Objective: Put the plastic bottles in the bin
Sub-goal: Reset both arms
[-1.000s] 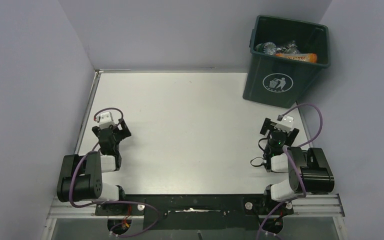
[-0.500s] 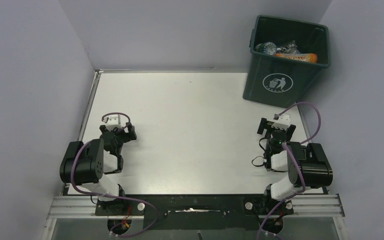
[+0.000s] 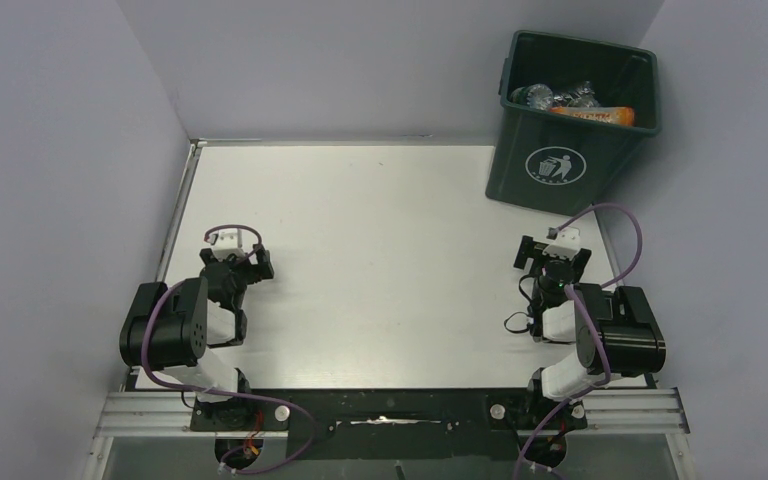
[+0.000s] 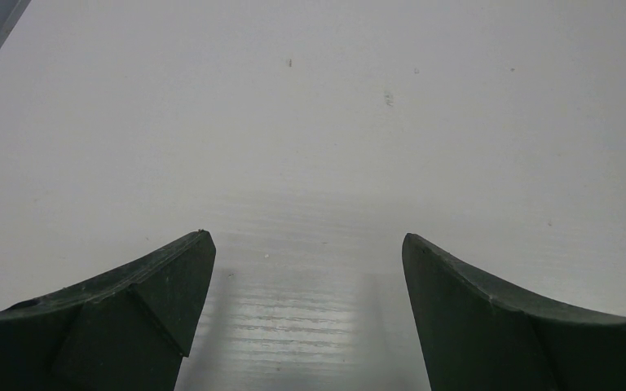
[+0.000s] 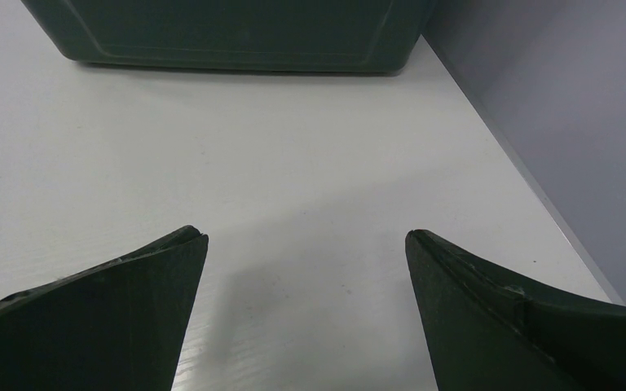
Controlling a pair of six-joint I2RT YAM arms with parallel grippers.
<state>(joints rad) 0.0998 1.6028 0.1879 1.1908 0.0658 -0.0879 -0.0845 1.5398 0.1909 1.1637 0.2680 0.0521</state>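
Note:
The dark green bin (image 3: 572, 165) stands at the table's far right corner, its base (image 5: 228, 32) filling the top of the right wrist view. Inside it lie plastic bottles (image 3: 560, 98), clear ones and an orange one (image 3: 596, 115). My left gripper (image 3: 243, 262) sits low at the near left, folded back over its base, open with only bare tabletop between its fingers (image 4: 306, 244). My right gripper (image 3: 554, 254) rests at the near right, a short way in front of the bin, also open and holding nothing (image 5: 306, 240).
The white table (image 3: 380, 230) is walled by grey panels on the left, back and right. Its right edge (image 5: 538, 195) runs close beside my right gripper. A metal rail (image 3: 390, 410) with both arm bases lines the near edge.
Over the last second both arms moved a little toward each other and then came to rest. Both grippers stayed open.

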